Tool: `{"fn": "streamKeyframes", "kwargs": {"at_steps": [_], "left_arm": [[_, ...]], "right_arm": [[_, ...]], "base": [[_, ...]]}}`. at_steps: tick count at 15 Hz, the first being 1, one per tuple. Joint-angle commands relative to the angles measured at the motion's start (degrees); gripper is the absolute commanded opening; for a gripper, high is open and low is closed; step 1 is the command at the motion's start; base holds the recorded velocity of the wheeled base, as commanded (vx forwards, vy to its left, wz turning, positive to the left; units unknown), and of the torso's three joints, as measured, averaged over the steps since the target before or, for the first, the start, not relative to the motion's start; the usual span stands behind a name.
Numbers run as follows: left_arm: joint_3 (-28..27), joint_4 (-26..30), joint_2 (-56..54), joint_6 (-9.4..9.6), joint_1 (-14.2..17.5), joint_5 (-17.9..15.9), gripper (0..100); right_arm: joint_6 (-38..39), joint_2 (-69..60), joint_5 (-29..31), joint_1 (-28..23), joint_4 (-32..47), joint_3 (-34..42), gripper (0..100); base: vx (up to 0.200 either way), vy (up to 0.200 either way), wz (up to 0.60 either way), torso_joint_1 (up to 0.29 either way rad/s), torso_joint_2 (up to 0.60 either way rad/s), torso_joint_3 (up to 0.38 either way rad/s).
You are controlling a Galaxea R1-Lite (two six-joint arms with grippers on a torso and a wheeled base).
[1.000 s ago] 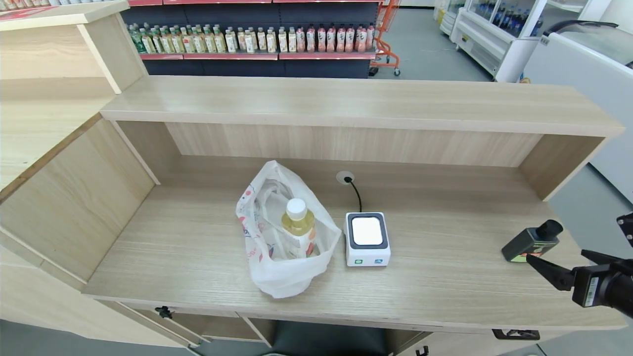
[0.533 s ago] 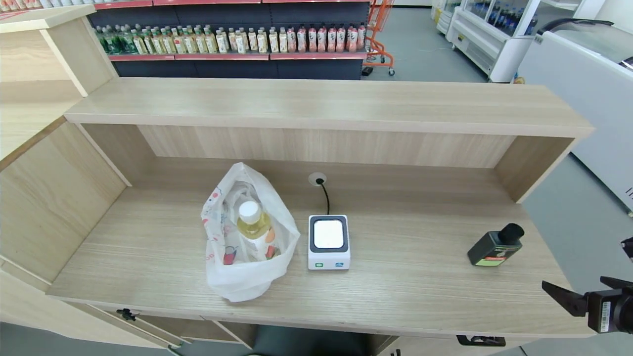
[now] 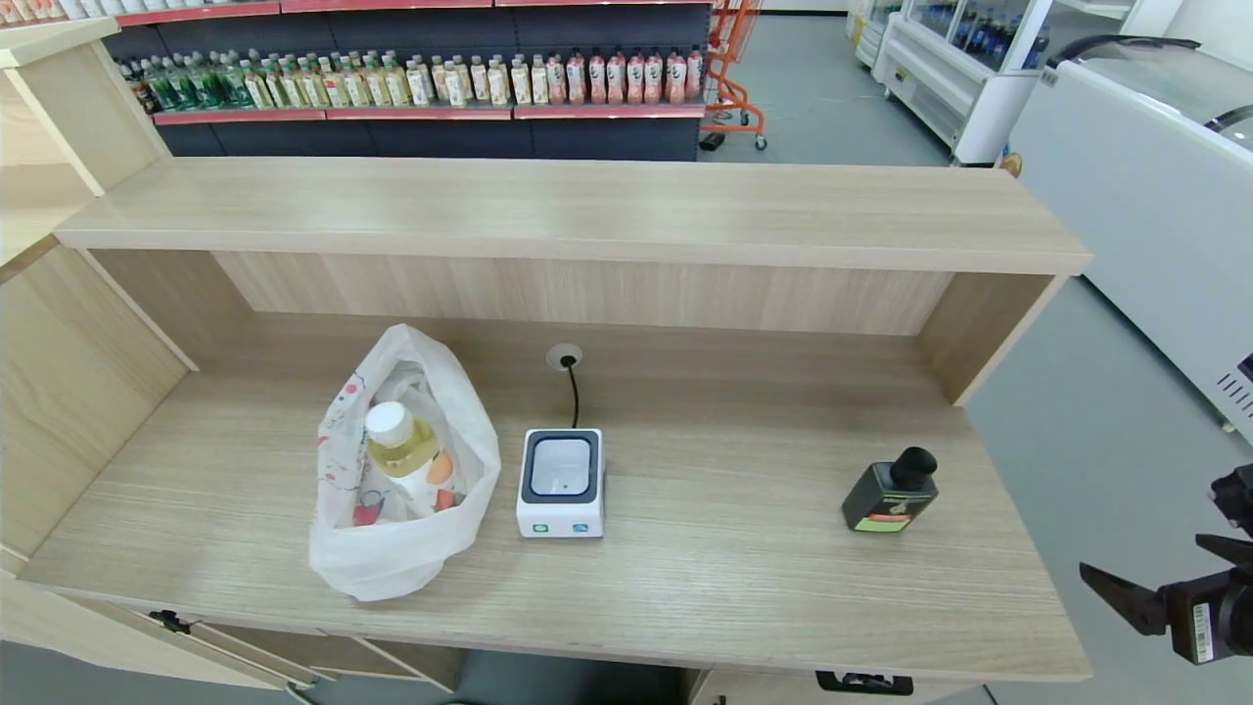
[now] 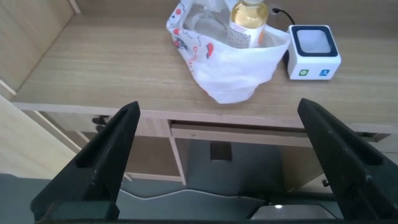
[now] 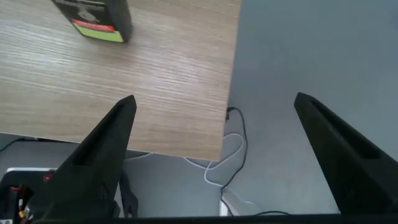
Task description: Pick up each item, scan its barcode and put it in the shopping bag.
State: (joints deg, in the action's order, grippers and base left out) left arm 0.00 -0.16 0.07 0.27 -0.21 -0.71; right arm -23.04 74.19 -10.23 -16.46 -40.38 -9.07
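My right gripper (image 5: 216, 101) — jaws wide, empty — hangs off the counter (image 3: 744, 587) edge near the dark bottle (image 3: 889, 493); left gripper (image 4: 219, 109) likewise wide, empty, facing the shopping bag (image 4: 230, 74).

A wooden table (image 3: 734, 578) with a raised ledge (image 3: 568, 208) faces shelves of bottled drinks (image 3: 440, 83); white freezers (image 3: 1126, 196) stand to the right.

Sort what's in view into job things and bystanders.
Job: shopping bag, white-capped drink bottle inside it, barcode scanner, dark black-capped bottle.
Bystanders: shelved drink bottles, orange trolley, white freezer.
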Motion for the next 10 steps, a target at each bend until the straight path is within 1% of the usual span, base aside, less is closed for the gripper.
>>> {"fn": "streamKeyframes", "kwargs": {"at_steps": [1, 3, 4, 7, 10], "left_arm": [[0.00, -0.02, 0.01, -0.27, 0.03, 0.00, 100], [0.00, -0.02, 0.01, -0.27, 0.03, 0.00, 100], [0.00, -0.02, 0.01, -0.36, 0.03, -0.08, 100], [0.00, -0.02, 0.01, -0.36, 0.03, -0.08, 100], [0.00, -0.02, 0.01, -0.36, 0.03, -0.08, 100]], "right_arm": [[-1.22, 2.80, -0.06, 0.55, -0.14, -0.51, 100], [-3.06, 5.44, -0.32, 1.60, -0.14, -1.21, 100], [-3.41, 6.49, -0.41, 3.01, -0.14, -1.39, 100], [-3.50, 10.36, -0.67, 9.43, -0.14, -3.41, 100], [-3.59, 15.54, -1.55, 14.08, -0.14, -7.54, 100]], "base": [[0.000, -0.200, 0.00, 0.002, 0.00, 0.002], [0.000, 0.000, 0.00, 0.000, 0.00, 0.000], [0.000, 0.000, 0.00, 0.000, 0.00, 0.000], [0.000, 0.000, 0.00, 0.000, 0.00, 0.000], [0.000, 0.000, 0.00, 0.000, 0.00, 0.000]]}}
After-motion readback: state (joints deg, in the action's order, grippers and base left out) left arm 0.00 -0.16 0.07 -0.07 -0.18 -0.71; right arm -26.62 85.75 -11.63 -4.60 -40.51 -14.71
